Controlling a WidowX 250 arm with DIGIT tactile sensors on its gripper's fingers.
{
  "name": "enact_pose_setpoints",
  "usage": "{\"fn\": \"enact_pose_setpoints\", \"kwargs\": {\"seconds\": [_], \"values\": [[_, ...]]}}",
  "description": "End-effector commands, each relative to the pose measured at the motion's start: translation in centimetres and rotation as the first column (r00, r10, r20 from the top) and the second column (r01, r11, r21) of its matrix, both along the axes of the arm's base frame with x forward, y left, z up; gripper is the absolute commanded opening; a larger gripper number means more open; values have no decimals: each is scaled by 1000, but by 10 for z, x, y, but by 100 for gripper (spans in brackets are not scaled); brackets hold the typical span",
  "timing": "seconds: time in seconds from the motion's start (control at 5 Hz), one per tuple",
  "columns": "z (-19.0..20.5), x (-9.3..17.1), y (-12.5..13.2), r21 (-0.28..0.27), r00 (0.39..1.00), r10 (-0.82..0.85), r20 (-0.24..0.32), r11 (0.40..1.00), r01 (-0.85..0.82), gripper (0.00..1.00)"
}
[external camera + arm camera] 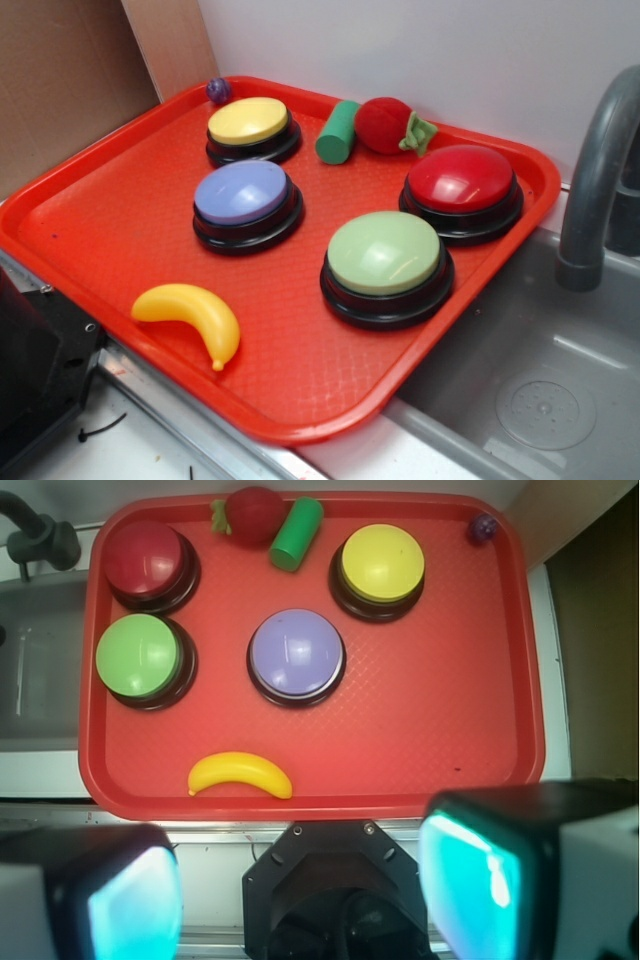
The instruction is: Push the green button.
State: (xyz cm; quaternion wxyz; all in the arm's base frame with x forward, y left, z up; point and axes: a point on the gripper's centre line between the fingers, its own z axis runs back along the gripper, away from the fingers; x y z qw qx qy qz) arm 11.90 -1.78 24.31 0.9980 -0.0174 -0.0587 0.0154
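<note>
The green button (385, 252) (139, 656) is a large, round, pale-green dome, glossy with soft highlights, sitting upright and level on a black circular base. It looks unpressed and nothing touches it. From the wrist view it lies well ahead of the gripper (315, 892) and off toward the left of the picture, far beyond the fingertips, clear of both.

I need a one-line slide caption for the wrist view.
Open gripper above red plastic tray holding the untouched pale-green dome button.
</note>
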Motion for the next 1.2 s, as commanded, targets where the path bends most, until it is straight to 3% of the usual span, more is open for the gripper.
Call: {"fn": "enact_pose_setpoints", "kwargs": {"seconds": [0.0, 0.2, 0.4, 0.6, 0.8, 1.0], "values": [[0, 0, 0, 0, 1000, 0, 0, 1000, 0, 100], [-50, 50, -50, 46, 968, -247, -39, 967, 249, 100], [-99, 89, -106, 161, 880, -474, -36, 866, 473, 100], [-131, 88, -160, 212, 737, -675, -43, 715, 667, 100], [-148, 76, -153, 179, 582, -812, -35, 568, 803, 100], [-168, 77, -145, 116, 598, -801, -38, 590, 799, 100]]}}
